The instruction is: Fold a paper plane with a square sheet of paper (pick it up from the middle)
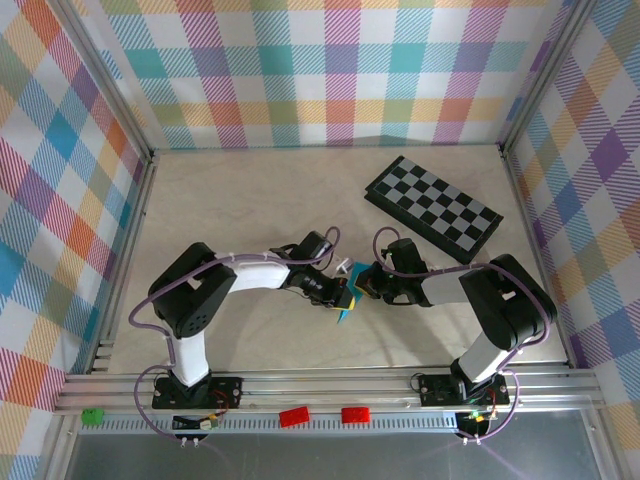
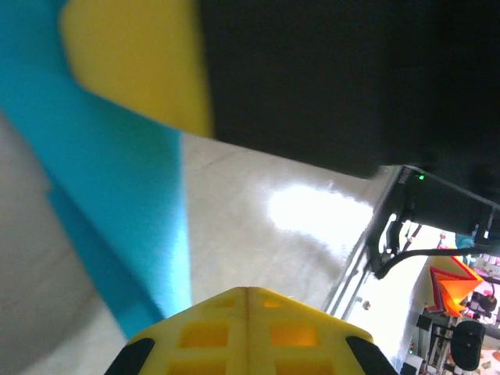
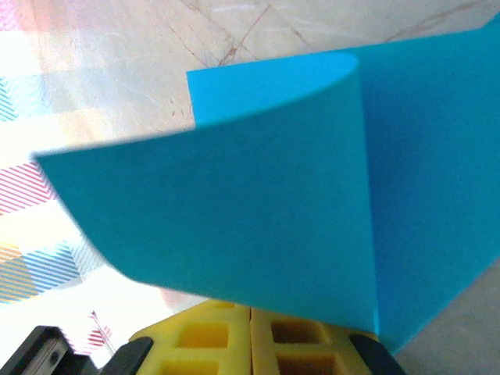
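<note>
1. The square sheet of paper point(image 1: 344, 308), cyan-blue, sits between the two claws just toward 6 o'clock of the desk's point(image 1: 250, 200) middle. In the right wrist view the sheet point(image 3: 258, 219) is bent over on itself into a soft curve, with one straight edge running up at its 3 o'clock side.
2. The right claw point(image 1: 365, 285) comes in from the sheet's 2 o'clock. Its yellow fingers point(image 3: 211, 340) are closed together with the paper rising out from them.
3. The left claw point(image 1: 338, 292) comes in from 10 o'clock. Its yellow tips point(image 2: 247, 312) are pressed fully together. The sheet point(image 2: 117, 203) runs down past their 9 o'clock side, and whether they pinch it cannot be told.
4. A black-and-grey checkered board point(image 1: 432, 208) lies flat at the sheet's 1 o'clock, well apart.
</note>
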Tool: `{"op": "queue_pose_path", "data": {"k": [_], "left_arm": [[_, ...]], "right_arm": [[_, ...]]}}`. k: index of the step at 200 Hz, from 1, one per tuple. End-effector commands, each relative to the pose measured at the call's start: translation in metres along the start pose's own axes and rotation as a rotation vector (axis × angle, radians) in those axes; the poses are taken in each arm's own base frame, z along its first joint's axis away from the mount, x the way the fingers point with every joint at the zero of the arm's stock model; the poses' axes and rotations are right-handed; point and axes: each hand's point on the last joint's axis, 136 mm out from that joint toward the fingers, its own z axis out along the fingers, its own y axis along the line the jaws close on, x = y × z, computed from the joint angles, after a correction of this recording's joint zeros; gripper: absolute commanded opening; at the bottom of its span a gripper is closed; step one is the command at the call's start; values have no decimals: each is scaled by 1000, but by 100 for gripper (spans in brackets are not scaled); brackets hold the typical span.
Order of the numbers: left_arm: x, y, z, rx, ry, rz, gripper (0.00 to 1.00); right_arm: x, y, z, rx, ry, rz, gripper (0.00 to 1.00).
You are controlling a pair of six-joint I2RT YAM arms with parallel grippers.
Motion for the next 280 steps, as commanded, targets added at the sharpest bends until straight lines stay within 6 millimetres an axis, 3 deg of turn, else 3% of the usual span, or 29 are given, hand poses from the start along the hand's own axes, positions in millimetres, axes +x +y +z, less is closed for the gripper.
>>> {"op": "queue_pose_path", "data": {"k": [1,81,280], "left_arm": [[5,-14,1,13,24,38,0],[2,6,18,-68,51,36,0],[37,40,13,-174,88,5,0]], "right_arm": [[23,-64,1,206,48,92,7],[23,-64,1,204,49,90,7],[25,-69,4,216,59,95,7]]}}
